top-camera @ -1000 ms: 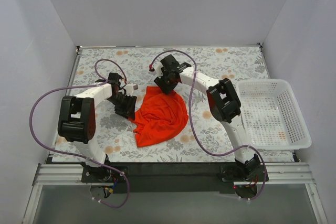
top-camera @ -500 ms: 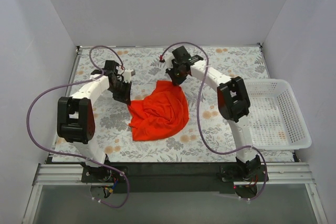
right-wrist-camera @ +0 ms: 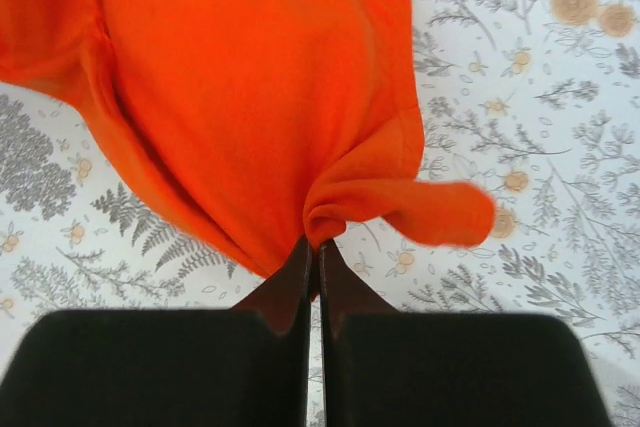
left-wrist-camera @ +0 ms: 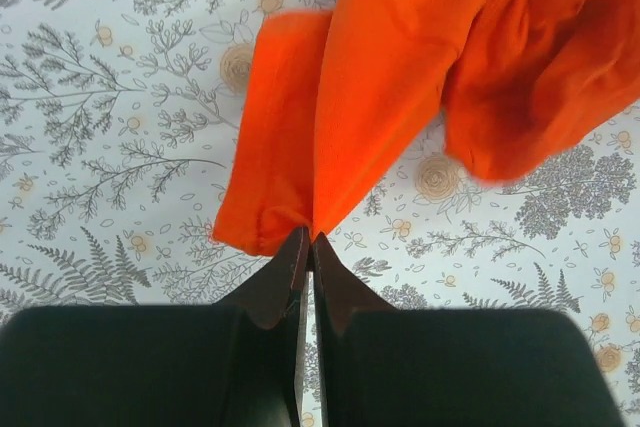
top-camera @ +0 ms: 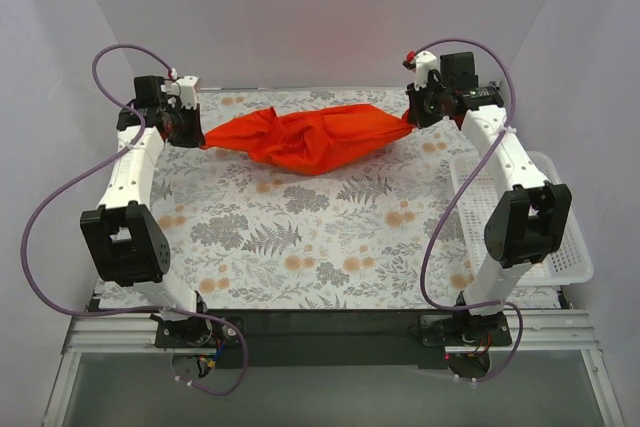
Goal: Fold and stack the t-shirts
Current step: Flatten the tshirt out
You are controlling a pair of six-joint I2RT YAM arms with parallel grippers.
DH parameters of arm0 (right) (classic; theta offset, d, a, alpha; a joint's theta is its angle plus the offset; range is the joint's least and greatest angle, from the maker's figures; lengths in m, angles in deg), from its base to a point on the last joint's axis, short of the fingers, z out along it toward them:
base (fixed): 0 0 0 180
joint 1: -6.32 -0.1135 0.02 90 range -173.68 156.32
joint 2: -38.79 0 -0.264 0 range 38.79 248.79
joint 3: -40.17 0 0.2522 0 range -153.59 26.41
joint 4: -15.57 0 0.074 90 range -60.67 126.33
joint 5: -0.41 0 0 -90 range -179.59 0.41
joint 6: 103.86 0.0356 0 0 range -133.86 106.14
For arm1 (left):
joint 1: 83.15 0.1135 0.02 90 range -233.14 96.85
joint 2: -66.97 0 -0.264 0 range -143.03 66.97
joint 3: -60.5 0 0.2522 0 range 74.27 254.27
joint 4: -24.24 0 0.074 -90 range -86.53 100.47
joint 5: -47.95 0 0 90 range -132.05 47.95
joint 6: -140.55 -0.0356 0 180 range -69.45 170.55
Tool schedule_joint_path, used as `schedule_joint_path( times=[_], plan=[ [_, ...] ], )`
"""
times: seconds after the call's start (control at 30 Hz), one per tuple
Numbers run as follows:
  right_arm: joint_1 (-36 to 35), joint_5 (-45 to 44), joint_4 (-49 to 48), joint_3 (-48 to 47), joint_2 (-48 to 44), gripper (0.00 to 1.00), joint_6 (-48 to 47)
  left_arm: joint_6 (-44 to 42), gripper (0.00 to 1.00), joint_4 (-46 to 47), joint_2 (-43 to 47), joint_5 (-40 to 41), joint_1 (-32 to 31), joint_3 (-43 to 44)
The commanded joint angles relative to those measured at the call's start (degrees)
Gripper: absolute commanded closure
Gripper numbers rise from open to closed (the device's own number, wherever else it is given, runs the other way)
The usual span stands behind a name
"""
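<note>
The orange-red t-shirt (top-camera: 305,139) hangs stretched and bunched between both grippers above the far part of the floral mat (top-camera: 320,237). My left gripper (top-camera: 197,139) is shut on its left end, raised at the far left. My right gripper (top-camera: 410,119) is shut on its right end, raised at the far right. In the left wrist view the black fingertips pinch the cloth (left-wrist-camera: 380,67) at the gripper (left-wrist-camera: 308,239). In the right wrist view the cloth (right-wrist-camera: 250,87) is pinched at the gripper (right-wrist-camera: 312,245), with a loose end sticking out to the right.
A white plastic basket (top-camera: 520,212) stands at the right edge of the mat, under the right arm. Grey walls close in the back and both sides. Purple cables loop from both arms.
Both grippers have lifted the shirt off the mat's middle, moved back and far apart, left one leftward and right one rightward. The shirt went from a crumpled heap to a stretched hanging band.
</note>
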Motion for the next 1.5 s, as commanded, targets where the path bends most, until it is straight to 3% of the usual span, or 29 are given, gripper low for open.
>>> schedule_joint_path(
  times=[0.0, 0.2, 0.33, 0.4, 0.53, 0.63, 0.67, 0.7, 0.8, 0.9, 1.13, 1.27, 1.47],
  plan=[
    [-0.4, 3.8, 0.2, -0.5, -2.1, 0.99, 0.4, -0.7, 1.0, 4.1, 7.2, 1.3, -0.5, -1.6],
    [0.0, 3.4, 0.2, -5.7, -3.0, 0.99, 0.9, 0.1, 1.0, 6.9, 8.5, 4.2, -0.3, 0.9],
    [0.1, 2.1, 0.9, -2.5, -6.2, 0.99, -1.2, -3.3, 1.0, -1.9, 6.9, 6.1, 0.0, 3.1],
    [0.2, 2.4, 1.1, 4.8, -8.5, 0.99, -2.5, -5.6, 1.0, -2.7, 9.9, 6.5, 0.9, -2.8],
    [0.1, 5.2, 2.7, 18.5, -15.2, 0.99, -6.7, -18.3, 1.0, -9.3, 17.0, 3.6, 1.8, -15.7],
    [-0.1, 6.6, 4.1, 27.3, -18.3, 0.99, -8.3, -22.1, 1.0, -9.7, 20.9, 6.3, 1.9, -25.9],
    [-0.4, 6.7, 4.3, 28.8, -18.9, 0.99, -8.2, -22.5, 0.98, -9.0, 21.3, 7.8, 2.0, -27.5],
    [-0.5, 6.9, 4.3, 31.4, -19.4, 0.99, -8.3, -22.2, 0.86, -8.5, 21.4, 7.7, 2.0, -28.3],
    [-1.4, 7.5, 4.3, 33.7, -20.2, 0.99, -7.7, -20.4, 0.58, -8.1, 20.5, 0.8, 2.0, -25.2],
    [-1.8, 7.4, 4.2, 34.5, -19.7, 0.99, -7.4, -17.2, 0.52, -8.3, 17.4, -8.1, 1.2, -18.1],
    [-1.8, 7.7, 4.2, 34.9, -19.0, 0.99, -6.4, -5.9, 0.51, -3.7, 6.6, -15.1, -14.6, -9.9],
    [-1.8, 8.0, 4.2, 35.0, -19.3, 0.99, -6.4, -0.4, 0.5, 0.4, -1.9, -14.6, -20.1, -6.7],
    [-1.8, 8.0, 4.3, 34.8, -19.5, 0.99, -6.3, 0.5, 0.49, 4.8, -9.0, -11.1, -25.0, -5.8]
  ],
)
